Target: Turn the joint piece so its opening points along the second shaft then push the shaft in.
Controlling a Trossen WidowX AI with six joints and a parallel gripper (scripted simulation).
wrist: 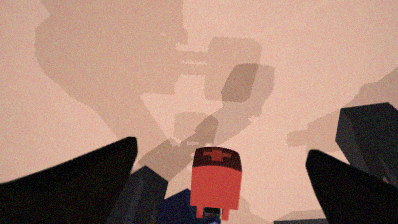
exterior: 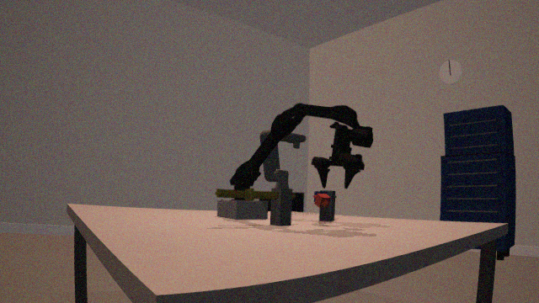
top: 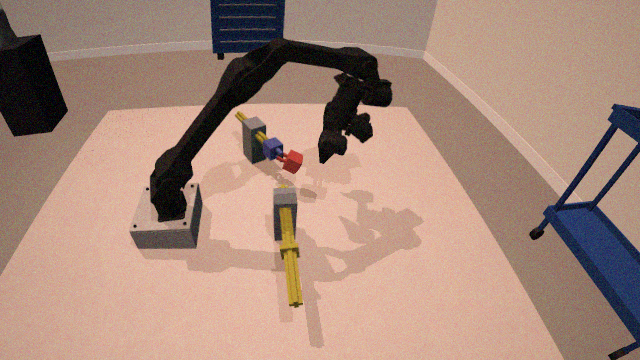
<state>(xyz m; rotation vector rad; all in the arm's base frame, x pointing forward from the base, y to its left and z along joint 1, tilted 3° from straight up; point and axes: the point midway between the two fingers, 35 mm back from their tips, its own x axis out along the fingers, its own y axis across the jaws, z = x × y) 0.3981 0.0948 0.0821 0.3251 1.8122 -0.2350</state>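
Observation:
The red joint piece [top: 293,161] [exterior: 322,199] [wrist: 216,187] hangs on its hinges from the blue part [top: 272,148] at the end of the first yellow shaft, which the far grey block [top: 254,142] [exterior: 328,211] carries. Its dark opening faces up the wrist view, not along the second shaft. The second yellow shaft [top: 292,280] [exterior: 229,194], with a collar, runs through the near grey block [top: 285,197] [exterior: 281,210], and a short end shows beyond it. My gripper [top: 346,146] [exterior: 335,188] [wrist: 220,151] is open and empty, above and beside the joint piece, touching nothing.
The arm's grey base [top: 165,217] [exterior: 242,209] stands left of the two blocks on the pale table [top: 400,300] [exterior: 189,252]. A blue cart [top: 595,235] stands off the table's right side, and a blue cabinet [top: 247,25] [exterior: 477,181] stands behind.

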